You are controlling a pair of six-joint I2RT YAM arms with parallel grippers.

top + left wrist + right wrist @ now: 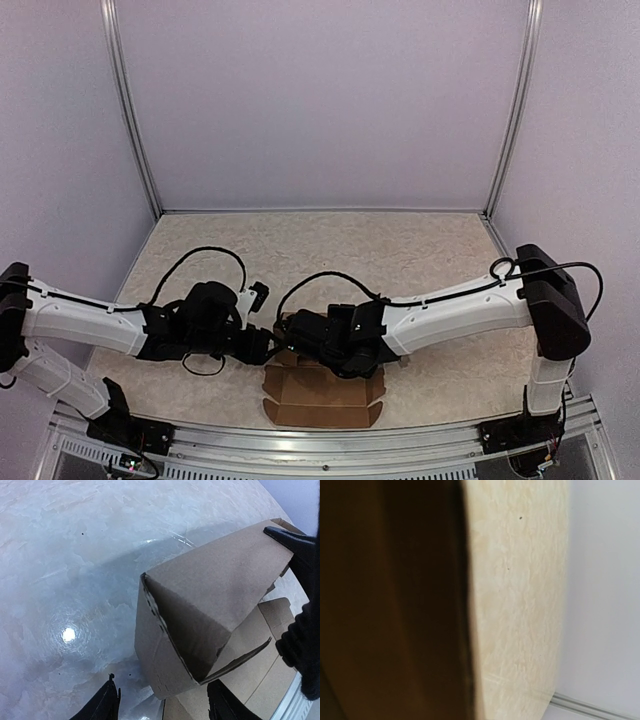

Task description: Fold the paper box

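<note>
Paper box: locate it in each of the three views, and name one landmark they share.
Top external: paper box at low centre, its flaps lying flat just ahead of the arm bases.
Left wrist: paper box right of centre, one panel folded up off the flat part.
Right wrist: paper box is probably the blurred dark brown mass filling the left half; not certain.
Shared landmark: the mottled beige tabletop.

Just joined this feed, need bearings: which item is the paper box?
Look at the near edge of the beige table, between left arm and right arm. The paper box lies there: the only brown cardboard piece, one part raised, its flaps flat toward the edge.
</note>
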